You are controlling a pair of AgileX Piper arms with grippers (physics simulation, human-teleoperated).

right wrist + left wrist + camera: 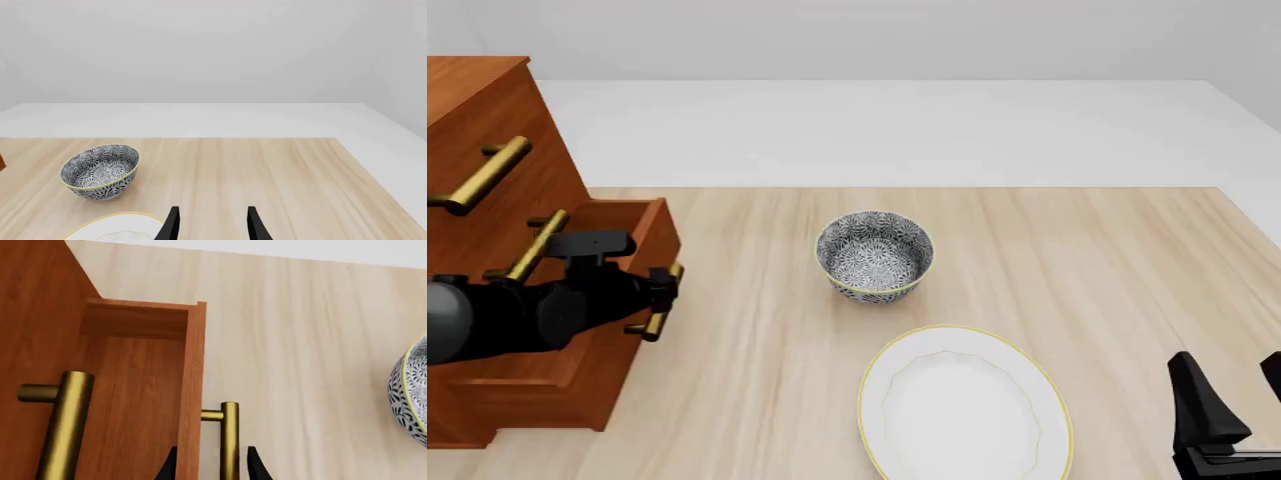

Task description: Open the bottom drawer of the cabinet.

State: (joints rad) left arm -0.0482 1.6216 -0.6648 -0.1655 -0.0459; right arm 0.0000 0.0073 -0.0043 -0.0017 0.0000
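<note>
Straddling the front panel and cylindrical brass bar handle (229, 440) of the pulled-out reddish-brown wooden bottom drawer (627, 260) with open left jaws; right jaws gaping at five o'clock.

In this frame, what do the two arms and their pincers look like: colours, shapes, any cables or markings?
Both are matte black. The left arm is bulky and rounded, with a lighter grey rounded joint at the front view's left edge, ending in a blocky black left pincer. The right pincer shows two thin, tapered black fingers with pointed tips. No cables, logos or markings are visible.
</note>
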